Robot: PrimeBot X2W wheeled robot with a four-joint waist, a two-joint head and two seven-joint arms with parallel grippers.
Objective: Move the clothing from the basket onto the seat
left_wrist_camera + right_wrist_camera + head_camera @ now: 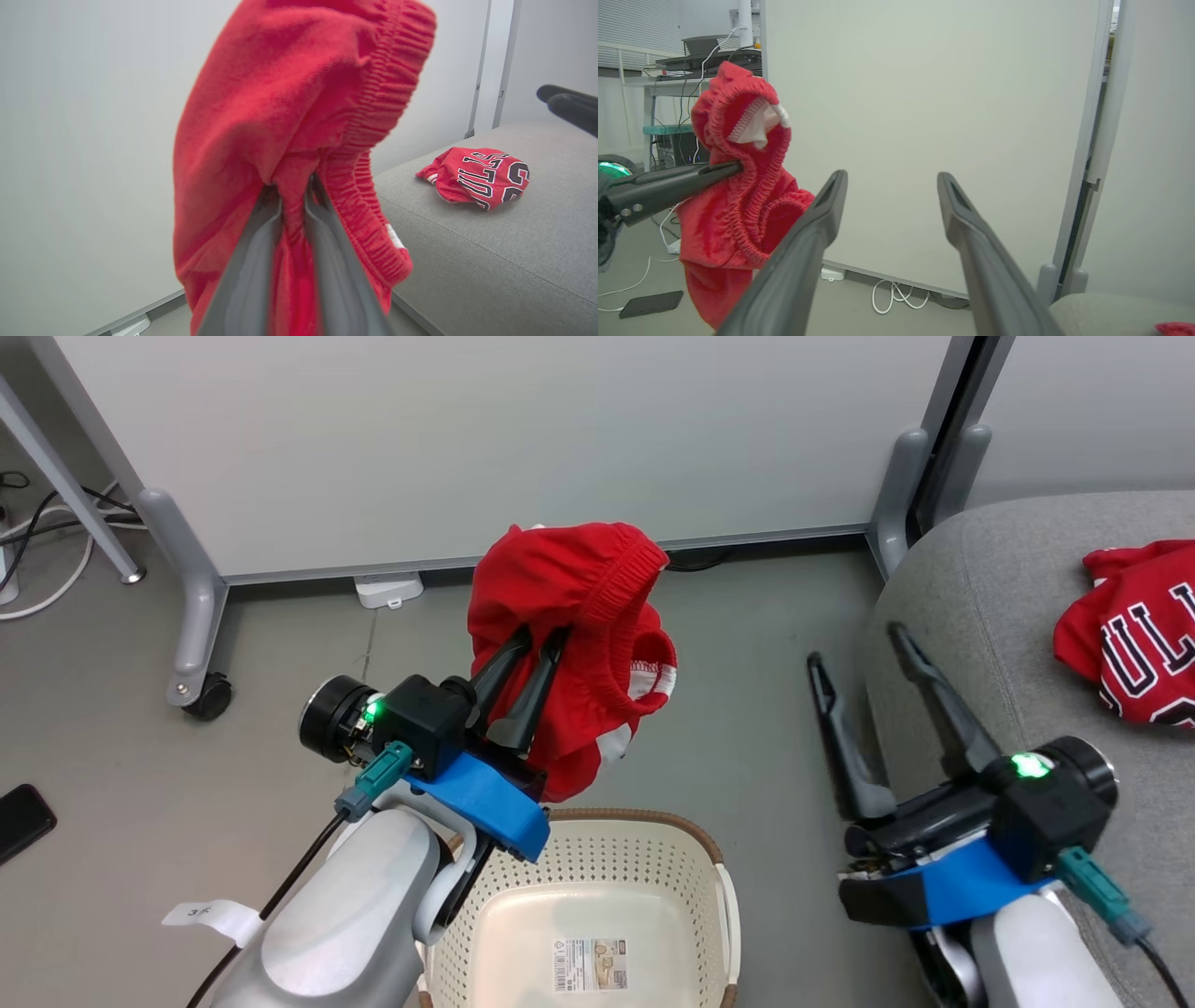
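My left gripper (540,637) is shut on the red shorts (569,644), which hang bunched in the air above the far rim of the cream basket (644,859). Its two fingers pinch the red cloth (299,121) by the elastic waistband. The basket's floor shows a label and no clothing. A red jersey (1134,639) with black lettering lies on the grey seat (990,616) at the right; the left wrist view has that jersey (476,179) on the seat (490,252) too. My right gripper (859,644) stands open beside the seat's edge, holding nothing. The shorts (738,196) hang to its left.
A white partition panel on grey wheeled legs (201,625) stands behind. A black phone (21,821) lies on the floor at the left. Cables (37,551) run along the back left. A desk with equipment (691,60) stands far left.
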